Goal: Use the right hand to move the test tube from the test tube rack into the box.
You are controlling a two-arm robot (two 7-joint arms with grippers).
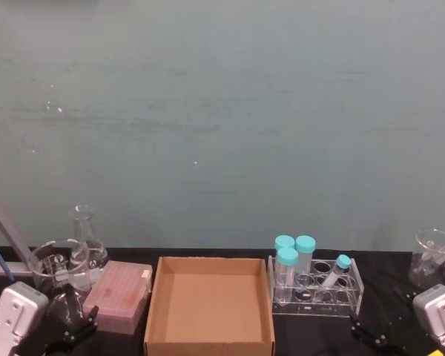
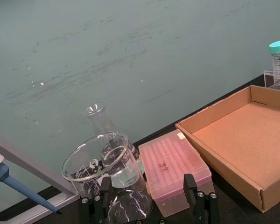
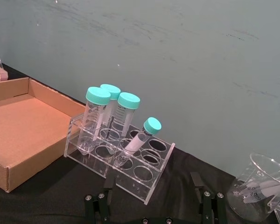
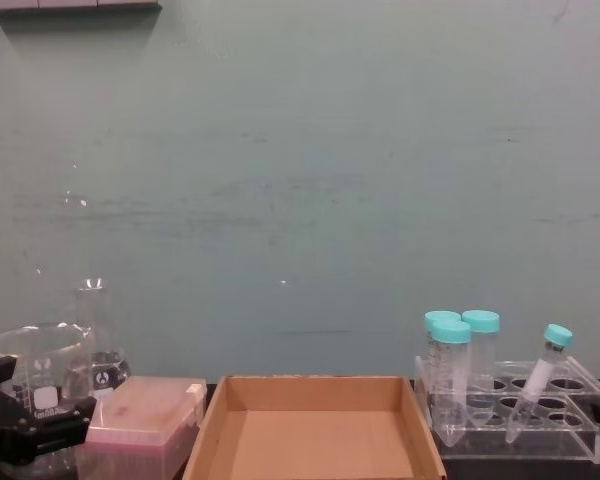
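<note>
Test tube aslant in rack

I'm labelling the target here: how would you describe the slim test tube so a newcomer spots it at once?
Right of the brown cardboard box stands a clear rack. The test tube sits in its right half, away from three wider tubes at the left end. It alone is slim, tilted and small-capped, with white contents.

A boxy silver-grey left wrist housing and its right twin had rounded corners. The black left gripper and black right gripper bore flat fingers studded with small silver screws.
</note>
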